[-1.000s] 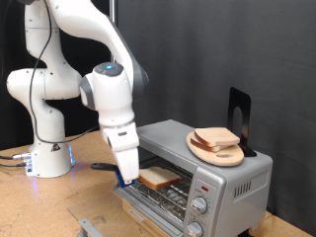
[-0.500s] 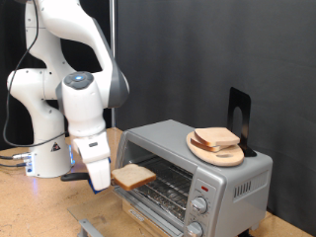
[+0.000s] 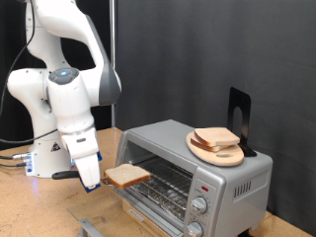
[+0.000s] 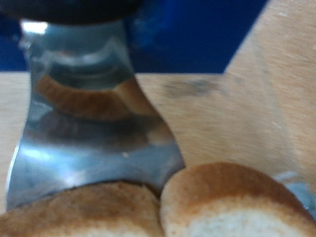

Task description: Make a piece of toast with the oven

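The piece of toast (image 3: 128, 176), pale on top with brown crust edges, hangs level in the air just outside the oven's open front. My gripper (image 3: 96, 181) is holding the spatula that carries it, on the exterior view's left of the oven (image 3: 232, 183). The oven is silver-grey, its door is folded down and its wire rack (image 3: 168, 181) shows bare. In the wrist view the toast (image 4: 212, 202) fills the lower edge as two rounded brown crust humps, with a shiny metal surface (image 4: 89, 128) behind it.
A round wooden plate (image 3: 225, 155) with two more bread slices (image 3: 215, 137) sits on the oven's top, beside a black stand (image 3: 239, 111). The arm's white base (image 3: 49, 158) stands on the wooden table (image 3: 30, 209) at the exterior view's left.
The arm has swung to the exterior view's left, drawing the toast from the oven rack out past the open door.
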Tool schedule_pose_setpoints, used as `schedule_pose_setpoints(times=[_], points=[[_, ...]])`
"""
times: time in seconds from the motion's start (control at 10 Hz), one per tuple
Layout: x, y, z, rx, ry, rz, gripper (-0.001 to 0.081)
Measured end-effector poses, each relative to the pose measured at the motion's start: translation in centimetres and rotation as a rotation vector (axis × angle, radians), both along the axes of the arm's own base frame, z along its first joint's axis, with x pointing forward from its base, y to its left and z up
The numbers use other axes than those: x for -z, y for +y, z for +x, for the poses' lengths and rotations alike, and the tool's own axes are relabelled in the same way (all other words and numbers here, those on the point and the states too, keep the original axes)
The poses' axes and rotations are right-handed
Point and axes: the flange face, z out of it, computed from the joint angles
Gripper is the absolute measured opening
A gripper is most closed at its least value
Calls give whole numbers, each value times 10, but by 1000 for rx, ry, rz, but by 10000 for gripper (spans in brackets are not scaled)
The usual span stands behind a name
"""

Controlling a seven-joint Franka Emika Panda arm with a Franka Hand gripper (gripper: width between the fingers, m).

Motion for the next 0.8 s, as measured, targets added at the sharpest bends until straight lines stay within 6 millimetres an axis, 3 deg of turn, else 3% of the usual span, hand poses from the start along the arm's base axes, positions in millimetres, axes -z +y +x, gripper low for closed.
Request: schedule_pose_setpoints(times=[0.3,0.8], points=[[-8,15,15,-44,-86,-183,490],[2,-4,16,-104,-100,-199,490]])
